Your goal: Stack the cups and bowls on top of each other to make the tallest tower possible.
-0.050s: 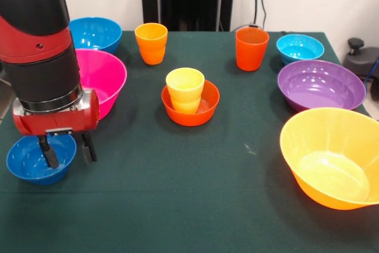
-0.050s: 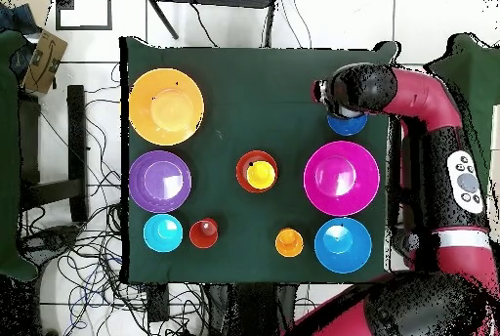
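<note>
In the front view you'll find your gripper at the lower left of the frame, its two dark fingers spread apart and gripping nothing: one finger hangs above the dark blue bowl, the other just outside its right rim, so the rim sits below the gap between them. Seen from overhead, that bowl peeks out from under the arm's head at the upper right of the green table. Near the middle of the front view, the yellow cup stands upright inside the small orange-red bowl; that is all of the tower you have so far. Just behind the gripper, at the left, sits the large pink bowl, and behind it, upper left, the medium blue bowl. The light orange cup stands alone at upper centre, with the darker red-orange cup to its right. Further right is the cyan bowl, the purple bowl just below it, and the large yellow-orange bowl at the lower right. All bowls rest open side up.
</note>
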### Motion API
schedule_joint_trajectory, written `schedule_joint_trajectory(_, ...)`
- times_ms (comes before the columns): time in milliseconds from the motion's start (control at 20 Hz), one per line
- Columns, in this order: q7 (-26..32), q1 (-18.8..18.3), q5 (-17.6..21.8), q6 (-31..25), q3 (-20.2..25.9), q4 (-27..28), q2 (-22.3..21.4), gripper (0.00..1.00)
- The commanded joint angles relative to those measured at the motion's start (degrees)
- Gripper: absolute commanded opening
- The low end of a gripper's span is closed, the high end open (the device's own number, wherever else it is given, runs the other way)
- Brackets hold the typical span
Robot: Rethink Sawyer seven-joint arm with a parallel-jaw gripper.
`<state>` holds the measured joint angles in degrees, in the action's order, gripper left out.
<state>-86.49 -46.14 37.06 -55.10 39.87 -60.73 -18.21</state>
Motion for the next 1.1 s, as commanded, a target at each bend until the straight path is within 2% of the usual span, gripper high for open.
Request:
schedule_joint_trajectory(50,20.38,-0.22,4.63,-1.56,-1.39,-1.55,-1.59,1.0)
schedule_joint_trajectory(500,23.46,-4.18,4.7,-1.42,-2.2,-7.28,-1.39,1.0)
schedule_joint_trajectory(700,22.88,-5.26,5.96,-0.71,-3.05,-9.98,-2.37,1.0)
schedule_joint_trajectory(1100,25.33,-6.53,6.91,-2.64,-2.44,-11.85,-1.86,1.0)
